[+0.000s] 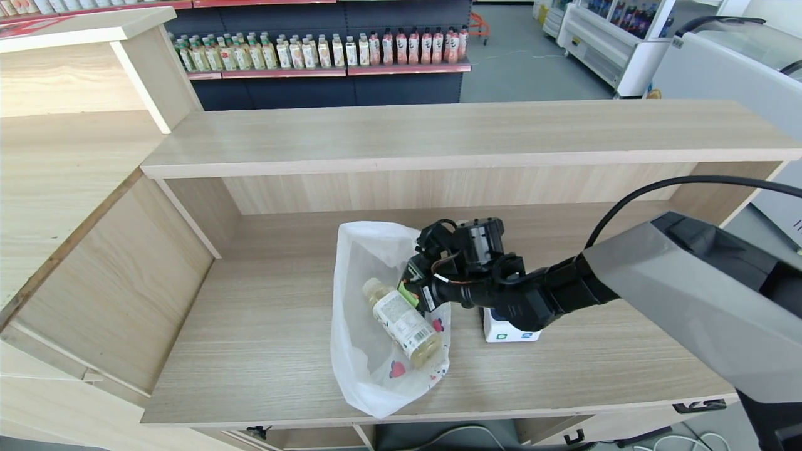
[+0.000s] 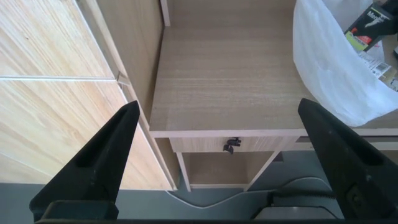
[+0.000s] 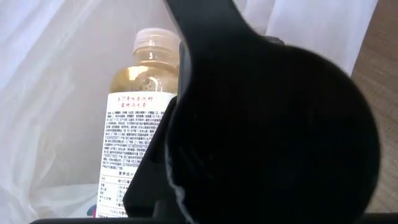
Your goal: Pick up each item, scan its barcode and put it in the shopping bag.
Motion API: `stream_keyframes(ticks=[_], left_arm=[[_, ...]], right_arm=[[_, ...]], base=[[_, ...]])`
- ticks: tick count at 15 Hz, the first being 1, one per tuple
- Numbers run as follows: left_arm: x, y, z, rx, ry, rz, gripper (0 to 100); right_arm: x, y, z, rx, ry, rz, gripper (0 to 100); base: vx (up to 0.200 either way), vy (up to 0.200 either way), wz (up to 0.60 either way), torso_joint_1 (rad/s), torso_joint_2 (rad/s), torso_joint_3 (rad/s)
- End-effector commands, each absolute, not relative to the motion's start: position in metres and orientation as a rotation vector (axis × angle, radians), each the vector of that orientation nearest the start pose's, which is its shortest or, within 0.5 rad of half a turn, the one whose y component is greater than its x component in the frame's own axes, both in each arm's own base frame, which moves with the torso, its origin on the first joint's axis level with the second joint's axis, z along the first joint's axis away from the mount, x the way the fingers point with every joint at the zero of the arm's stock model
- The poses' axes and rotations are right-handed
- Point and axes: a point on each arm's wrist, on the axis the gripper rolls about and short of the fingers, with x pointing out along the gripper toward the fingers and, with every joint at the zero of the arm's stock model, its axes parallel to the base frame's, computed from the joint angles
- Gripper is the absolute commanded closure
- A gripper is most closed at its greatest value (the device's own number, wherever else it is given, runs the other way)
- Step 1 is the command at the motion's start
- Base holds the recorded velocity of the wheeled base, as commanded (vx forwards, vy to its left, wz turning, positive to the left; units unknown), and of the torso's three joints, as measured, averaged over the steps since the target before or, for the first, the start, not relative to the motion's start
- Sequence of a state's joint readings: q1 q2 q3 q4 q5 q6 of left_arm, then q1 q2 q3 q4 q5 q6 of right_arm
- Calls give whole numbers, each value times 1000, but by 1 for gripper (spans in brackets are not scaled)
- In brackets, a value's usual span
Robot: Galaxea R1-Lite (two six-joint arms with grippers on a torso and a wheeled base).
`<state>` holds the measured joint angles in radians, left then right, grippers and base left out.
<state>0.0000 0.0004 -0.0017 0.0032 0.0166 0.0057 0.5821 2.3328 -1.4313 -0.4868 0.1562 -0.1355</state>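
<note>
1. The shopping bag [image 1: 360, 369] lies at the middle of the counter's [image 1: 250, 351] near edge. A bottle [image 1: 402, 322] rests on its side inside it.
2. The right gripper [image 1: 418, 283] sits at the bag's open rim with a dark, green-edged packet [image 1: 410, 275] at its tip. Its fingers are clamped on the packet.
3. We judge this to be the drop-in step. We want the packet low and past the thin rim, beside the bottle, before release.
4. A white box [image 1: 507, 329] stands just beside the bag under the right arm, so we lift out upward, not sideways.
5. The left gripper [image 2: 219, 109] hangs off the counter's near left corner, fingers wide apart and holding nothing.
</note>
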Motion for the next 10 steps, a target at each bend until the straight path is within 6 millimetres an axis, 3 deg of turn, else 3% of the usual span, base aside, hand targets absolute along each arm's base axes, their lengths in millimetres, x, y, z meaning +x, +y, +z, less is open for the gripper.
stream_keyframes(ticks=[1,3,10], left_arm=[[-23,0,76,6,2,17,0],[-23,0,76,6,2,17,0],[-23,0,76,6,2,17,0]], right_arm=[[390,271,90,-202,335,777,100],[395,279,96,-188,304,784,100],[401,303,69,-255,292,824,100]], base=[[0,0,0,0,0,0],[0,0,0,0,0,0],[0,0,0,0,0,0]])
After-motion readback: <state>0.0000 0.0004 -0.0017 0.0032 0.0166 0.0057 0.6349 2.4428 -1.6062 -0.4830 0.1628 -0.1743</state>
